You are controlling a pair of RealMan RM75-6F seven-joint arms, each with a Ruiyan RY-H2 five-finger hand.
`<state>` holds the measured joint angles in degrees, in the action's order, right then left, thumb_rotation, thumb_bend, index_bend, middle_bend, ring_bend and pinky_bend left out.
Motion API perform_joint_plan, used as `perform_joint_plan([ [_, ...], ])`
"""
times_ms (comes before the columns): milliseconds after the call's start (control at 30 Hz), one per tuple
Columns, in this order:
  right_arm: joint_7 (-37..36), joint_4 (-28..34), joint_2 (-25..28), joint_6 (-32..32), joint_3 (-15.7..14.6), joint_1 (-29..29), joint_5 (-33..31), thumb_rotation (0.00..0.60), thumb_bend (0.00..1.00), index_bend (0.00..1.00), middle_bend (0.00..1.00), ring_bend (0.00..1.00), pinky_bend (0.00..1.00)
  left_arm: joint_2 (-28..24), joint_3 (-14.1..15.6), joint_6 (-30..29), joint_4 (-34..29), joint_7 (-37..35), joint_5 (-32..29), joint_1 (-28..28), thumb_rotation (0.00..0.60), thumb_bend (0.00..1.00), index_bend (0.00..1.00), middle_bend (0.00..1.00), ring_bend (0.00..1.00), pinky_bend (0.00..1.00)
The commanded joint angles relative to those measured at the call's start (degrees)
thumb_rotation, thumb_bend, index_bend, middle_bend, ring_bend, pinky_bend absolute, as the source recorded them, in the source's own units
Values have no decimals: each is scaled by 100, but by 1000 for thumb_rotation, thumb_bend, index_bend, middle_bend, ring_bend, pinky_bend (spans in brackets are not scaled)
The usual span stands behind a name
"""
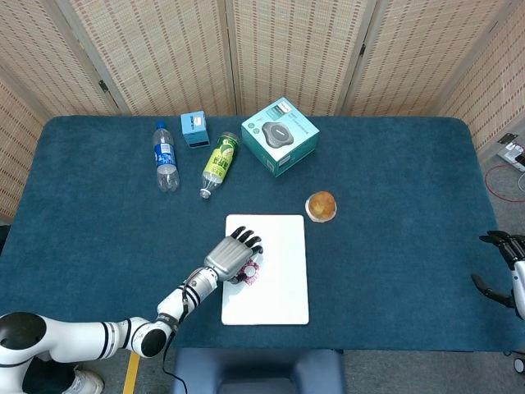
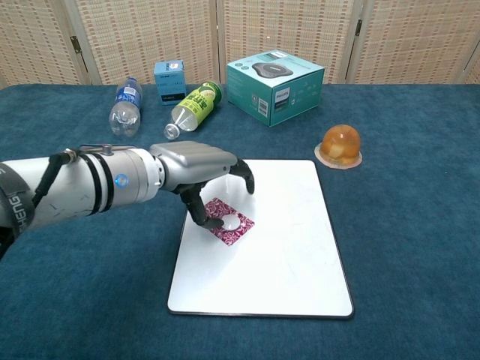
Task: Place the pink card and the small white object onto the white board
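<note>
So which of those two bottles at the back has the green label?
The green-labelled bottle lies nearer the teal box, cap toward the white board. The other bottle, further left, has a blue label.
</note>
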<state>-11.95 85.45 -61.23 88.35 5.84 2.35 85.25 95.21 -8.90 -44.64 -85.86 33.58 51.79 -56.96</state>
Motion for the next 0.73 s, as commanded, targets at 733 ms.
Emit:
perform_joint_plan([
  [733,-80,44,102,-93,-9,116,166,600,250,262,252,219,236,-2209,365,-2617,-1051,-2008,1149,2361,600,384,177,138,50,0],
])
